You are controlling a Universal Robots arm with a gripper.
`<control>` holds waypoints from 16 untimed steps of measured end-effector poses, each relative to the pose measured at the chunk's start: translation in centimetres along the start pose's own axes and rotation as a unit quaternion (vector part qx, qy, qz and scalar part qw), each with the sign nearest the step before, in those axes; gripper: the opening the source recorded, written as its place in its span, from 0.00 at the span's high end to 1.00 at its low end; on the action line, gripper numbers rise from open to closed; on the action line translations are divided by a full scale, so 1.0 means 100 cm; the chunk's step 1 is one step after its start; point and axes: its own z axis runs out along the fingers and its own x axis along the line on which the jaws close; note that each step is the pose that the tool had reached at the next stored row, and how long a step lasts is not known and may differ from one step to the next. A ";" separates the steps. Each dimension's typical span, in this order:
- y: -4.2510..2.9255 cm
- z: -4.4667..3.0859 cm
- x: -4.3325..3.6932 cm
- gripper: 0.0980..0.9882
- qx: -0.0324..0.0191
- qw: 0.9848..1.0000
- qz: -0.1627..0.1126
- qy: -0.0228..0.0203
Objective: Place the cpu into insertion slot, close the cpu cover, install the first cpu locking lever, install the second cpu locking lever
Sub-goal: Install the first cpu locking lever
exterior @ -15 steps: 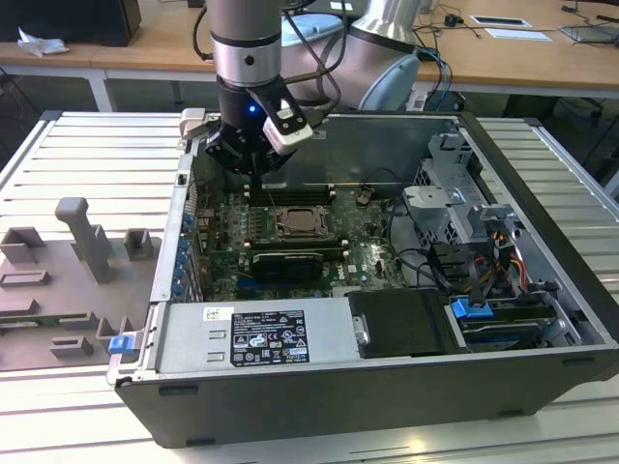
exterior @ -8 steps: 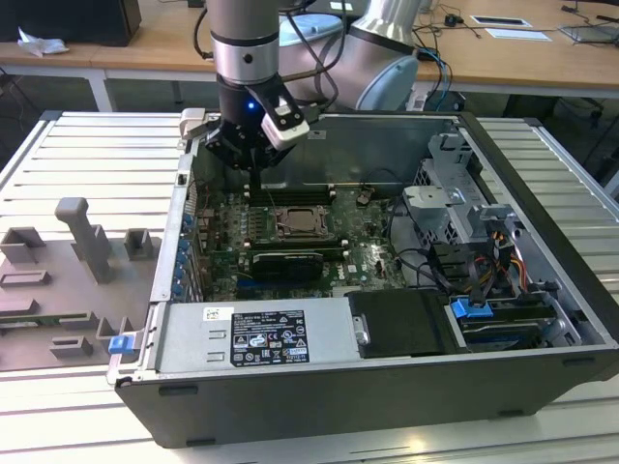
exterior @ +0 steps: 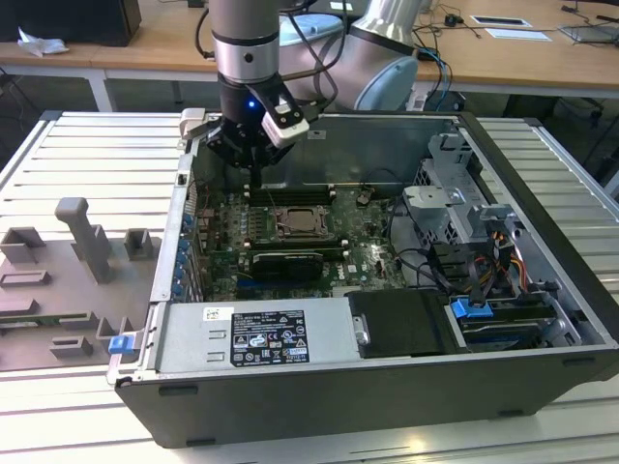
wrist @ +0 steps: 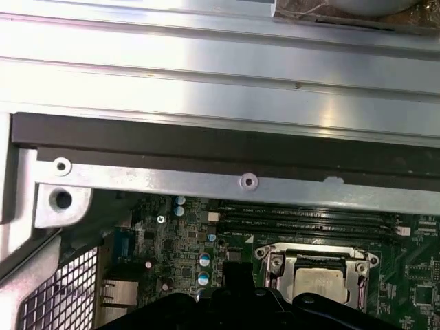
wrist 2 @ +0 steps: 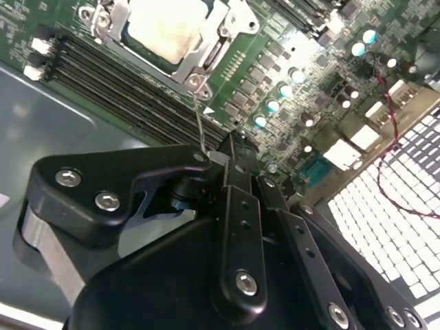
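Inside insertion slot: cpu, apparently covered.

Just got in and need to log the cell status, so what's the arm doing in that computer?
The arm's gripper hangs inside the open computer case, above the memory slots beside the insertion slot. The cpu already sits in the slot, with the cpu cover closed down around it. A thin locking lever stands up right at the gripper's tip.

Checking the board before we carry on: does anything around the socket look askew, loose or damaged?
Nothing stands out. The cpu lies flat and square under the cpu cover, and the gripper hangs above the memory slots beside it.
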 end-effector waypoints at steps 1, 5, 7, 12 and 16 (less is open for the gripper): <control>0.0001 0.0002 -0.0024 0.99 0.000 1.000 0.000 0.000; -0.0007 0.0009 -0.0148 0.99 0.000 1.000 0.000 0.000; -0.0013 0.0017 -0.0219 0.99 0.000 1.000 0.000 0.000; -0.0029 0.0065 -0.0422 0.99 0.000 1.000 0.000 0.000; -0.0041 0.0096 -0.0558 0.99 -0.002 1.000 0.000 0.000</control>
